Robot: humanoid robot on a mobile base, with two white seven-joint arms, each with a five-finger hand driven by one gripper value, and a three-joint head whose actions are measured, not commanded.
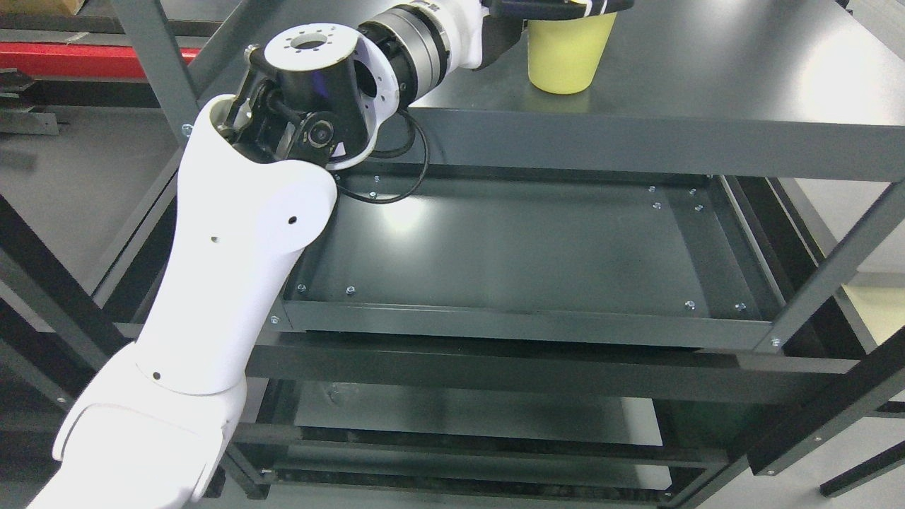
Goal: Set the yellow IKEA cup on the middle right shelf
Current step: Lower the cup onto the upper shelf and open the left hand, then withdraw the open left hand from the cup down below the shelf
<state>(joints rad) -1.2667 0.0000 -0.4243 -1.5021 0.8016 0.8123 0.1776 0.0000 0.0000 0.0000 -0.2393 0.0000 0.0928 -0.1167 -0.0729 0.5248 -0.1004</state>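
The yellow cup stands upright on the dark top shelf, near the picture's upper edge. My left arm rises from the lower left and reaches over the shelf's front edge. My left hand is in front of the cup's rim, its black fingers across the upper part of the cup. Most of the hand is cut off by the frame's top edge. The cup's base touches the shelf. Below lies the middle shelf, a dark tray with a raised rim.
A lower shelf shows beneath the middle one. Grey upright posts frame the rack on the right and another post on the left. A black cable loops from my wrist over the middle shelf's back left corner.
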